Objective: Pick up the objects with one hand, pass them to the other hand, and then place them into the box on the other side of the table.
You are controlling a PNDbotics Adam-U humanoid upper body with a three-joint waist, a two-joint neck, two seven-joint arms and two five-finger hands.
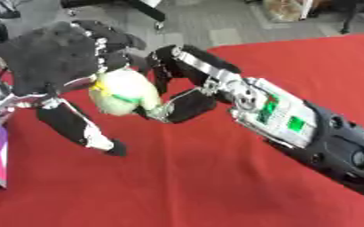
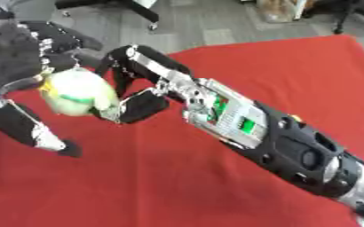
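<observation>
the left hand (image 1: 57, 55) spread nearly flat over a pale green ball (image 1: 125, 92) above the red counter (image 1: 216, 177); the right hand (image 1: 187, 84) met it, fingers and thumb half-curled against the ball.

Pale round object (image 1: 125, 92) blurred, perhaps partly wrapped, left robot hand (image 1: 49, 55) cut by frame edge

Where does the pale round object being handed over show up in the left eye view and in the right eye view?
Left eye view: the pale yellow-green ball sits left of centre in the upper half, between the left hand and the right hand.
Right eye view: the ball sits nearer the left edge, upper half.
Shared landmark: the red tablecloth beneath both hands.
</observation>
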